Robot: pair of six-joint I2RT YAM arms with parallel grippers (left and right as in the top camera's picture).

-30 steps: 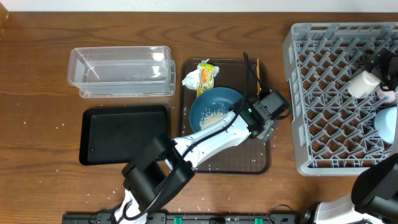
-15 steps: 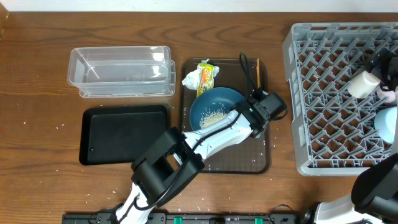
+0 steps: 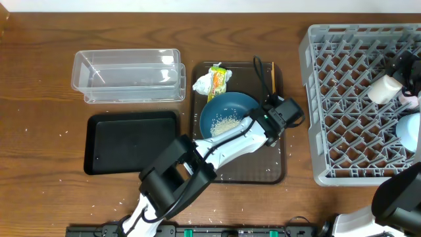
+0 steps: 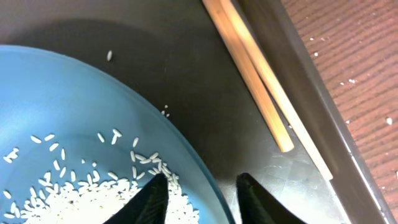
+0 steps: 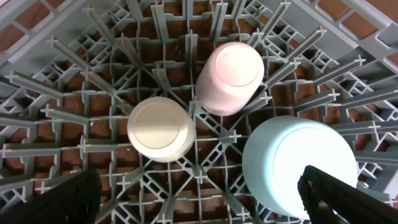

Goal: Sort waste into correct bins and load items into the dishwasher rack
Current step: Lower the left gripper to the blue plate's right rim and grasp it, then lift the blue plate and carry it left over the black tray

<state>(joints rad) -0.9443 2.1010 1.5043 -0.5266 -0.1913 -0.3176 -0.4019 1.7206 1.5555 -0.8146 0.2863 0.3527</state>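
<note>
The large blue bowl [image 3: 227,108] sits on the brown serving tray [image 3: 243,171] with a heap of white rice [image 4: 68,199] in it. My left gripper [image 4: 203,180] is closing and straddles the bowl's right rim, one finger on the rice inside and the other outside over the tray. The chopsticks [image 4: 261,81] lie just beyond it along the tray's right edge. A white tissue [image 3: 202,84] and a yellow-green wrapper [image 3: 218,78] lie behind the bowl. My right gripper [image 5: 199,202] hangs wide open over the dishwasher rack [image 3: 348,105], above an upturned white cup [image 5: 160,129] and light-blue bowl [image 5: 298,165].
The clear tub [image 3: 128,76] and the black tray [image 3: 131,141] stand left of the serving tray. A pink cup [image 5: 229,78] also stands upturned in the rack. Loose rice grains are scattered on the table in front of the black tray.
My left gripper has shifted slightly back and left onto the bowl's rim, and its jaws have narrowed around it. The right arm has not moved.
</note>
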